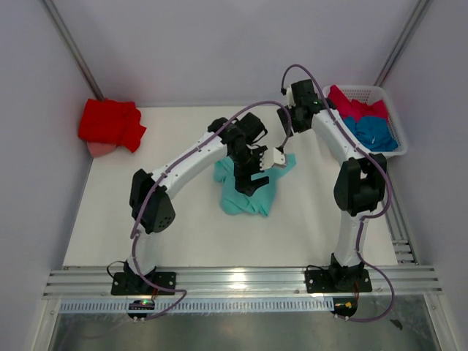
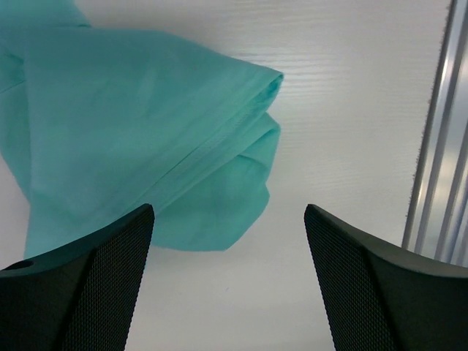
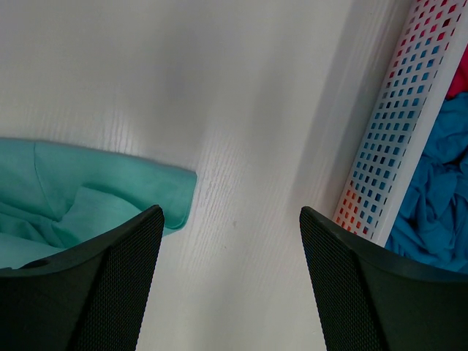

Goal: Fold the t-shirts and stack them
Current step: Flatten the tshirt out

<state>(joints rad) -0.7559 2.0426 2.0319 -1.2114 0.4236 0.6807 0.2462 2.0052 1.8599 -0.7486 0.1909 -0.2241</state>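
A mint-teal t-shirt (image 1: 248, 191) lies crumpled mid-table; it also shows in the left wrist view (image 2: 146, 131) and the right wrist view (image 3: 95, 190). A bright red t-shirt (image 1: 110, 123) lies folded at the back left. A crimson-pink t-shirt (image 1: 355, 108) and a blue t-shirt (image 1: 376, 133) lie in the basket. My left gripper (image 1: 251, 178) (image 2: 228, 212) hovers open and empty over the teal shirt's edge. My right gripper (image 1: 287, 123) (image 3: 230, 213) is open and empty, above bare table between the teal shirt's corner and the basket.
The white slatted basket (image 1: 398, 121) (image 3: 395, 146) stands at the back right. A pink item (image 1: 101, 148) peeks from under the red shirt. An aluminium rail (image 1: 241, 280) (image 2: 439, 146) runs along the near table edge. White walls enclose the back and sides.
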